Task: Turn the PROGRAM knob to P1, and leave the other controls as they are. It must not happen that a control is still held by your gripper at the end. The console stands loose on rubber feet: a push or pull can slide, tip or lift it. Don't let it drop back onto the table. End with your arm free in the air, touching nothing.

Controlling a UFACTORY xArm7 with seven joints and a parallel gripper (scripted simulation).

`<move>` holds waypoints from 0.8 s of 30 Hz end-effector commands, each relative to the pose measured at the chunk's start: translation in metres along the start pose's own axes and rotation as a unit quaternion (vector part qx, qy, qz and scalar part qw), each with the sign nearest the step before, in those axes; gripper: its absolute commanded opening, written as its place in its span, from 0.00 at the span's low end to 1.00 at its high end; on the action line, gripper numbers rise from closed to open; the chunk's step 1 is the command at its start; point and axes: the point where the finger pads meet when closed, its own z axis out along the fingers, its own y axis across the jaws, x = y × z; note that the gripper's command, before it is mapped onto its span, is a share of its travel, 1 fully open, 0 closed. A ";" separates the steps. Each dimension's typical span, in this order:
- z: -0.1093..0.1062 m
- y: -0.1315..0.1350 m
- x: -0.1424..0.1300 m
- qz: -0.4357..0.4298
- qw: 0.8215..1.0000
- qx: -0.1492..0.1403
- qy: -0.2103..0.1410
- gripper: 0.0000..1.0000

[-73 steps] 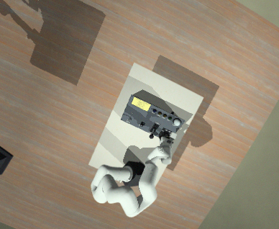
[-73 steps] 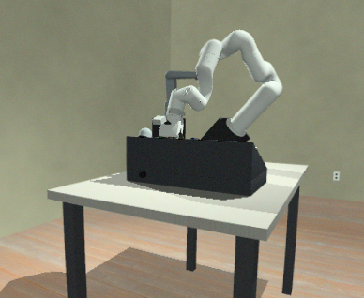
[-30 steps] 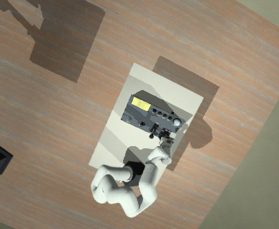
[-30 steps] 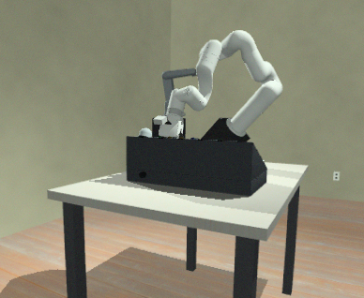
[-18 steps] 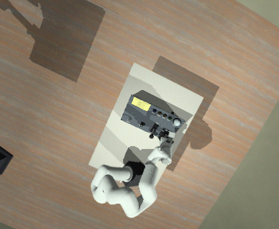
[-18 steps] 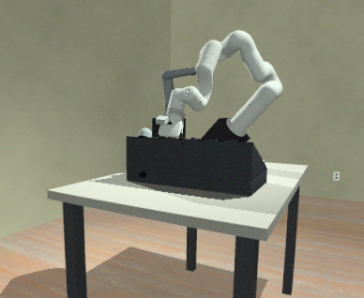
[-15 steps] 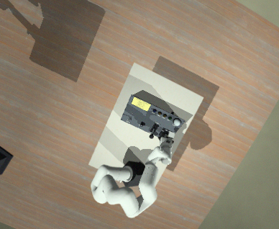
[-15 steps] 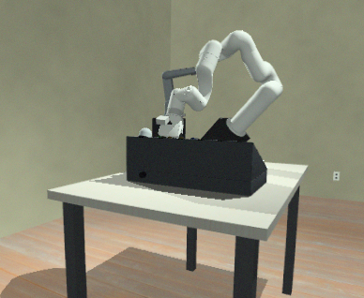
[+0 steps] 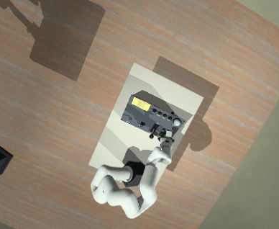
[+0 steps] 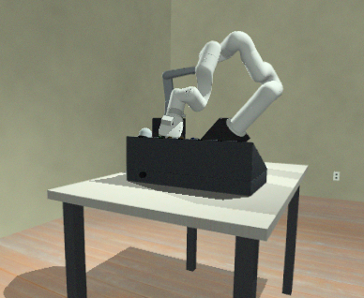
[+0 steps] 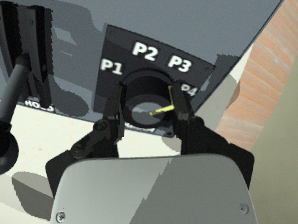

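The dark console (image 9: 138, 114) (image 10: 194, 164) stands on a white table (image 9: 109, 144) (image 10: 171, 201). In the wrist view the black PROGRAM knob (image 11: 149, 99) sits below the marks P1, P2, P3 and a partly hidden fourth mark. Its yellow pointer line (image 11: 161, 110) aims to the right, toward that fourth mark. My gripper (image 11: 147, 95) (image 9: 163, 135) is shut on the knob, one finger on each side. In the exterior view the gripper (image 10: 171, 128) comes down onto the console's top from behind; the knob is hidden there.
A black lever with a ball end (image 11: 8, 129) stands in the slot marked CYCLE to the knob's left. A yellow display (image 9: 140, 104), a row of small buttons (image 9: 162, 114) and a white dome (image 9: 177, 122) sit on the panel. The table edge is close on the right.
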 end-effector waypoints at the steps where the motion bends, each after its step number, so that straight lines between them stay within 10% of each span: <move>1: -0.001 0.001 0.001 -0.022 1.000 -0.002 0.001 0.00; 24: -0.001 0.001 0.001 -0.261 0.965 -0.002 0.001 0.00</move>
